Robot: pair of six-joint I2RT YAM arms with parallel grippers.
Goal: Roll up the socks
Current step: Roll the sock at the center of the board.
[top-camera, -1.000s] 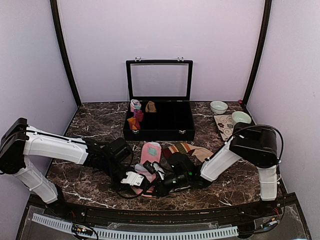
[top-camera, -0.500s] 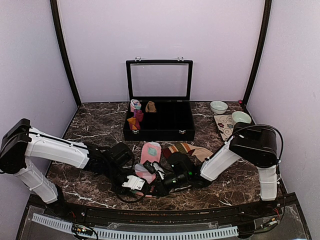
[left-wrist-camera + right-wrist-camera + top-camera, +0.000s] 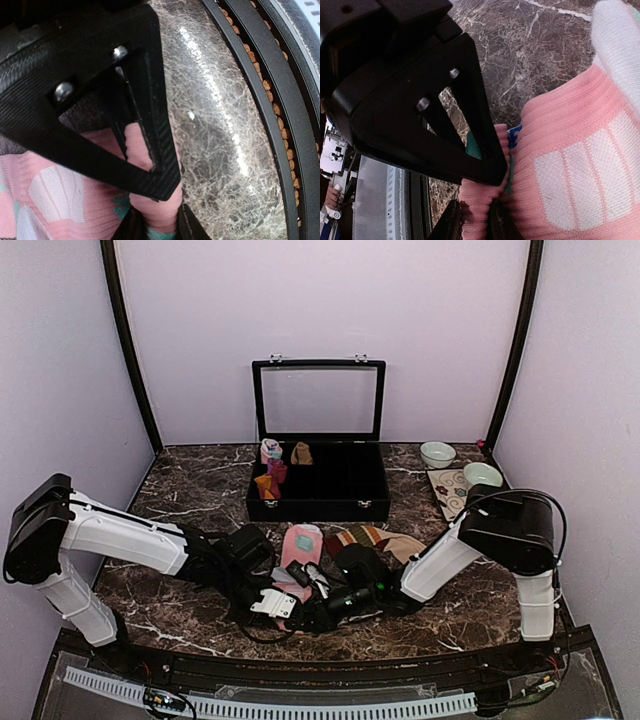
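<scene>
— What did the wrist views add to the top one?
— The grips. The left claw (image 3: 159, 210) pinched a fold of the pink sock (image 3: 301, 543); the right claw (image 3: 477, 200) clamped its ribbed edge.
— Its lie?
— Lengthwise on the worktop (image 3: 180, 490), from the claws toward the box (image 3: 318, 504), with the striped sock (image 3: 378, 537) just right. One sock in two claws.

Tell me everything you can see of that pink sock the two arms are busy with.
The pink sock is soft ribbed knit, pale pink with white block patches, mint-green accents and a bit of blue near the cuff. Its far end lies flat on the dark marble table, in front of the black box and beside a striped sock. Its near end is bunched up, with the left gripper and the right gripper both pinching the ribbed fabric between their fingertips.
</scene>
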